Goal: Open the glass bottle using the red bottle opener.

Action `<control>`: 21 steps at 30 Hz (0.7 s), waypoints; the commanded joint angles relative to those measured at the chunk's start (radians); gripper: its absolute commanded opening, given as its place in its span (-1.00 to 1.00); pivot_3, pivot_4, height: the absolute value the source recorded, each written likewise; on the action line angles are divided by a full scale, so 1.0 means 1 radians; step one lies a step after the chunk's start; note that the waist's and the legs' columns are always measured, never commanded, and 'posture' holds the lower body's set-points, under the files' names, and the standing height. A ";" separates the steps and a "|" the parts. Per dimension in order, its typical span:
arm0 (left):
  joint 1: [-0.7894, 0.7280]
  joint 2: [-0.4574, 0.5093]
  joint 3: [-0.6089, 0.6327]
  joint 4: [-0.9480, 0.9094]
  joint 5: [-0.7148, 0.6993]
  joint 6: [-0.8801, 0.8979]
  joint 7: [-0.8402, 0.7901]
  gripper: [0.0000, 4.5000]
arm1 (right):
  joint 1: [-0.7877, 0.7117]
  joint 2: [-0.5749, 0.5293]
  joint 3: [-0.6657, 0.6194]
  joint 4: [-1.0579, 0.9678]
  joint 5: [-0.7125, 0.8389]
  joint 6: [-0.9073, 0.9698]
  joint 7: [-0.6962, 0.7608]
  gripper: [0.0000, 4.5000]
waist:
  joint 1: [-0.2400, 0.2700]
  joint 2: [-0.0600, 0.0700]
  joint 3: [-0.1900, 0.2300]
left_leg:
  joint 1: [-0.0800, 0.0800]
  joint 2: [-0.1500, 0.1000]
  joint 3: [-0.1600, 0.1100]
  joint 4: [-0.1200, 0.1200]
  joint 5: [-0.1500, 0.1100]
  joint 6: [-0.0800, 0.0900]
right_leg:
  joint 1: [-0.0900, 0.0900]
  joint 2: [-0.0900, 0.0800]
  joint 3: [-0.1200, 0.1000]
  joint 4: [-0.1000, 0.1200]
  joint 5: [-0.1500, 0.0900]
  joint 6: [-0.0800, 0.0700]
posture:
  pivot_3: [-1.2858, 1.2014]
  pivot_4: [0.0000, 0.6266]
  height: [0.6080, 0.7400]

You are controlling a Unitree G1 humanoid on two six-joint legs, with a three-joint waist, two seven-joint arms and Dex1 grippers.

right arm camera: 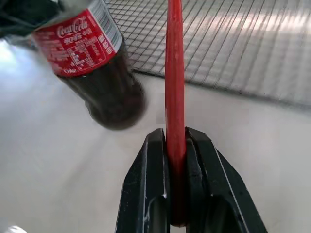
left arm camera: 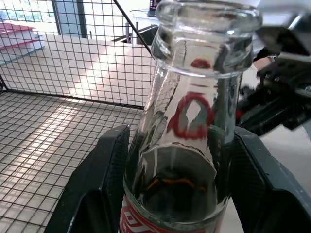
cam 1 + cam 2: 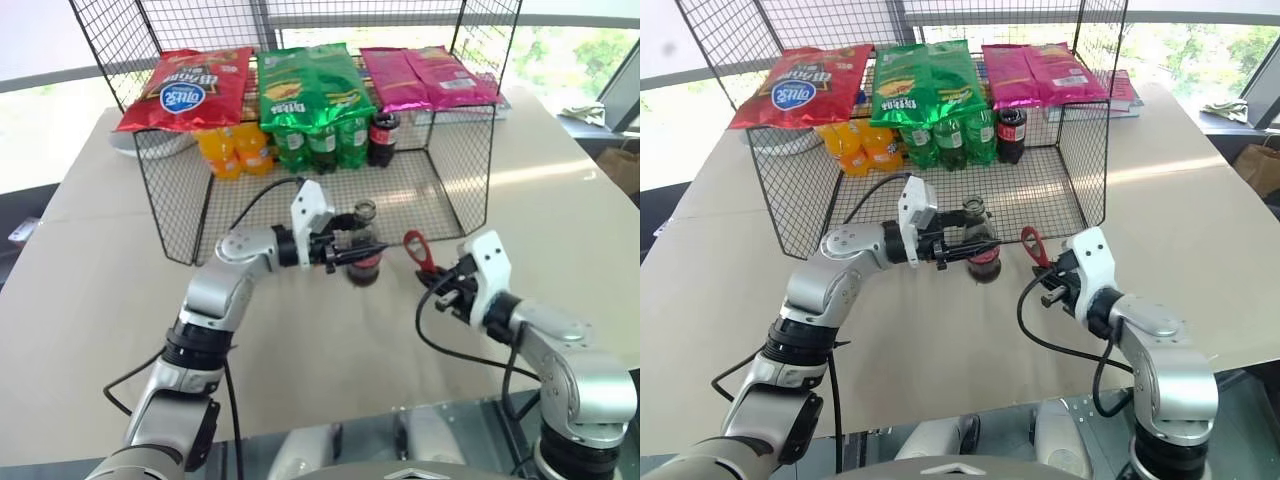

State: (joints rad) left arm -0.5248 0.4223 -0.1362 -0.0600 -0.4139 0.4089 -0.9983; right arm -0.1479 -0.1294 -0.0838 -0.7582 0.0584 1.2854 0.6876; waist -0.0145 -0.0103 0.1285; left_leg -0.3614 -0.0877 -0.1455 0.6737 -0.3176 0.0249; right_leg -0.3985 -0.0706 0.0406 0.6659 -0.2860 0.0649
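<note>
Left gripper [image 3: 352, 252] held the bottle [image 3: 364, 250] upright just above the desk [image 3: 120, 290], in front of the wire rack [image 3: 455, 175], jaws clamped on either side of the shoulder where the glass narrows to the neck. The left wrist view showed the mouth [image 2: 206, 17] with no cap on it, so I judged the opening step likely done or nearly so, though the rim was partly glared. Right gripper [image 3: 447, 283] had its jaws shut on the narrow handle of the opener [image 3: 417, 247], which stood near-vertical, loop head up, handle down between the fingers [image 1: 150, 184]. Key relation: the opener sat to the bottle's right, near but apart, with its loop head about level with the bottle's shoulder and below the mouth. Both long axes ran roughly upright and parallel. The right arm was the one carrying the tool, the left only steadying. Any further pry would, by my judgement, need the head raised and swung leftward over the mouth. Risk: tipping dark liquid from the open neck.
</note>
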 commanded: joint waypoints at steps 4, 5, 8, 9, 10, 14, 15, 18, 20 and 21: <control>0.010 0.001 0.002 -0.050 0.004 -0.009 0.016 0.01 | -0.012 -0.018 -0.013 0.144 0.078 0.006 -0.068 -0.01 | -0.001 0.000 0.000 | -0.001 -0.001 0.000 -0.002 0.000 0.000 | -0.001 -0.001 0.000 -0.002 0.000 0.000 | 0.03 -0.52 1.00; 0.009 0.001 0.001 -0.051 0.004 -0.008 0.018 0.01 | -0.012 -0.031 -0.013 0.163 0.087 -0.001 -0.073 0.21 | -0.001 0.000 0.000 | -0.001 -0.001 0.000 -0.002 0.000 0.000 | -0.002 -0.001 0.000 -0.002 0.000 0.000 | 0.03 -0.52 1.00; 0.008 0.004 0.003 -0.051 0.003 -0.012 0.015 0.01 | -0.013 -0.103 -0.031 0.175 0.107 -0.035 -0.086 0.92 | -0.002 0.000 0.000 | 0.000 0.000 0.001 -0.002 0.000 0.000 | -0.002 -0.001 0.000 -0.001 0.000 0.000 | 0.03 -0.52 1.00; 0.008 0.005 0.004 -0.049 0.002 -0.014 0.013 0.01 | -0.014 -0.115 -0.046 0.172 0.119 -0.036 -0.094 0.99 | 0.001 0.000 0.000 | 0.000 0.000 0.001 -0.001 0.000 0.000 | -0.002 -0.001 0.000 -0.001 0.000 0.000 | 0.03 -0.52 1.00; 0.007 0.006 0.004 -0.048 0.002 -0.014 0.013 0.01 | -0.013 -0.126 -0.056 0.168 0.130 -0.036 -0.101 0.99 | 0.004 0.000 0.000 | 0.000 -0.001 0.001 -0.001 0.000 0.000 | -0.001 -0.001 0.000 -0.001 0.000 0.000 | 0.03 -0.52 1.00; 0.009 0.010 0.005 -0.049 0.004 -0.020 0.012 0.01 | 0.027 -0.236 -0.003 0.133 0.104 -0.125 -0.138 0.99 | 0.009 0.000 0.000 | 0.000 -0.001 -0.001 0.001 0.000 0.000 | 0.001 -0.001 -0.001 -0.002 0.000 0.001 | 0.03 -0.52 1.00; 0.009 0.010 0.005 -0.048 0.005 -0.021 0.013 0.01 | 0.033 -0.251 0.003 0.127 0.101 -0.145 -0.150 0.99 | 0.007 0.000 0.000 | 0.000 -0.001 -0.001 0.000 0.000 0.000 | 0.001 -0.001 -0.001 -0.003 0.000 0.001 | 0.03 -0.52 1.00; 0.009 0.011 0.008 -0.048 0.004 -0.022 0.014 0.01 | 0.048 -0.300 0.042 0.115 0.074 -0.219 -0.187 0.99 | 0.000 0.000 0.000 | 0.000 -0.001 0.000 -0.002 0.000 0.000 | 0.000 -0.001 -0.001 -0.003 0.000 0.001 | 0.03 -0.52 1.00; 0.008 0.011 0.010 -0.047 0.003 -0.022 0.015 0.01 | 0.061 -0.354 0.105 0.117 0.051 -0.268 -0.185 0.99 | -0.001 0.000 0.000 | -0.001 -0.001 0.001 -0.003 0.000 0.000 | -0.001 -0.001 0.000 -0.002 0.000 0.001 | 0.03 -0.52 1.00; 0.008 0.011 0.009 -0.046 0.003 -0.022 0.015 0.01 | 0.061 -0.341 0.102 0.121 0.072 -0.252 -0.187 0.99 | 0.000 0.000 0.000 | 0.000 -0.001 0.001 -0.003 0.000 0.000 | -0.001 -0.001 0.000 -0.003 0.000 0.001 | 0.03 -0.52 1.00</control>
State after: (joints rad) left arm -0.5128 0.4261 -0.1382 -0.0795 -0.4138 0.4036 -0.9870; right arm -0.0853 -0.4801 0.0053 -0.6057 0.1221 1.0517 0.5062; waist -0.0150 -0.0105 0.1284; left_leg -0.3619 -0.0881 -0.1444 0.6712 -0.3176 0.0251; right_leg -0.3988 -0.0714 0.0406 0.6633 -0.2856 0.0656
